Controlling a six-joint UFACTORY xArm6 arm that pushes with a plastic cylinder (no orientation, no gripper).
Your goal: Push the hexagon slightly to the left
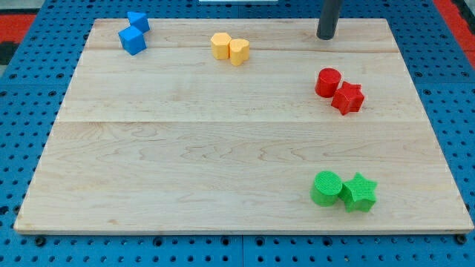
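**Approach not yet begun: my tip stands far right of the hexagon**

At the tabletop's (223, 148) top left sit a blue cube and a blue triangle, touching. Further right along the view's top is the yellow pair: the left one reads as the hexagon (220, 45), and the other yellow block (238, 51) (shape unclear, rounded) presses against its right side. My tip (326, 38) rests near the top edge, well apart from the yellow pair on their right, touching no block. There is no hand to open or close, only the rod. Below my tip lie a red cylinder (327, 81) and red star (348, 98), touching; near the view's bottom lie a green cylinder (325, 188) and green star (360, 192).

I judge the step to be the approach. The hexagon's right face is blocked by its neighbour, so the next move probably means sliding left and nudging gently through that block, or catching the hexagon's upper right corner, then stopping early.
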